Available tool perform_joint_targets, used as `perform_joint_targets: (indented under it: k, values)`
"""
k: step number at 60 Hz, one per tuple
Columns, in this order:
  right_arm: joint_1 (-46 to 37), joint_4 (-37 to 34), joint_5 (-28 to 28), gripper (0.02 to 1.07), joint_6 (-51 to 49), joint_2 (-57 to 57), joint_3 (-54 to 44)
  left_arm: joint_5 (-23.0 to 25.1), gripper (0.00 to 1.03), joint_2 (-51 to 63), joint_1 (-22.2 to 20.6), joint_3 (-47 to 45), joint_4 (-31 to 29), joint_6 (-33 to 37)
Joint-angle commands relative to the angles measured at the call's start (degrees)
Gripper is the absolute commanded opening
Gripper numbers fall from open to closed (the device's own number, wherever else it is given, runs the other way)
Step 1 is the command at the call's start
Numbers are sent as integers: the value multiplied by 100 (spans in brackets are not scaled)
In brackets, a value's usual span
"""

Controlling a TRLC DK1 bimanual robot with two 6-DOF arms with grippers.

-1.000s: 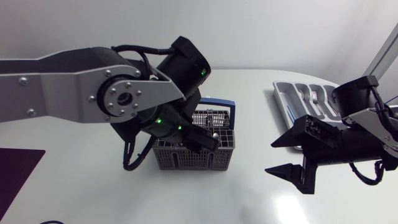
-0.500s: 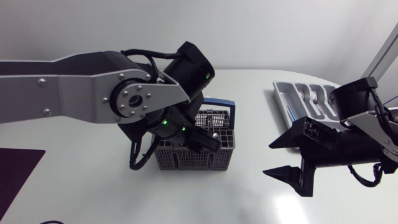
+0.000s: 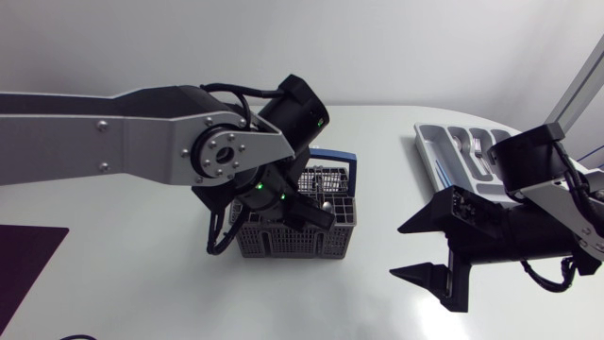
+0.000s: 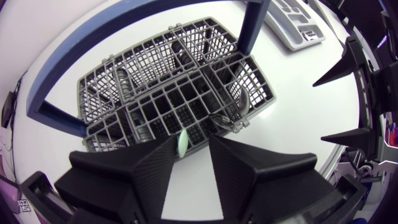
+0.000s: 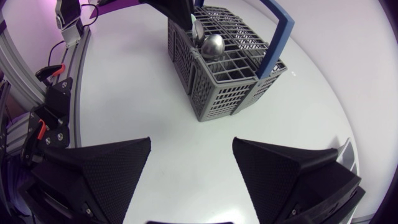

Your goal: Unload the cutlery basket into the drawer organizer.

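Over the basket (image 3: pixel 283 244), left gripper (image 4: pixel 191 143) is narrowly open around a pale green handle (image 4: pixel 181 144); right gripper (image 3: pixel 397 250) gapes wide beside the organizer (image 3: pixel 429 151).

Silver left arm (image 3: pixel 104 142), black joints (image 3: pixel 297 109), looped cables (image 3: pixel 219 236), green lights (image 3: pixel 260 187).

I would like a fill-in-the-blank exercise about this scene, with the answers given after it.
The cutlery basket has a ___ handle. The right gripper holds nothing and its fingers are wide ___. The left gripper hangs directly above the ___.
Answers: blue; open; basket.
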Motion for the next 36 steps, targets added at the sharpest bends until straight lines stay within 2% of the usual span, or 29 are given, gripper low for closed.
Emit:
perform_joint_targets:
  k: [1, 30, 36]
  values:
    - [53, 71, 41, 97, 172, -49, -147, -54, 30, 81, -16, 149, -6, -137]
    - [281, 176, 129, 97, 286, -120, -261, -327, 28, 266, -174, 316, -437, -252]
    - [290, 176, 129, 97, 286, -155, -296, -388, 24, 274, -174, 351, -463, -252]
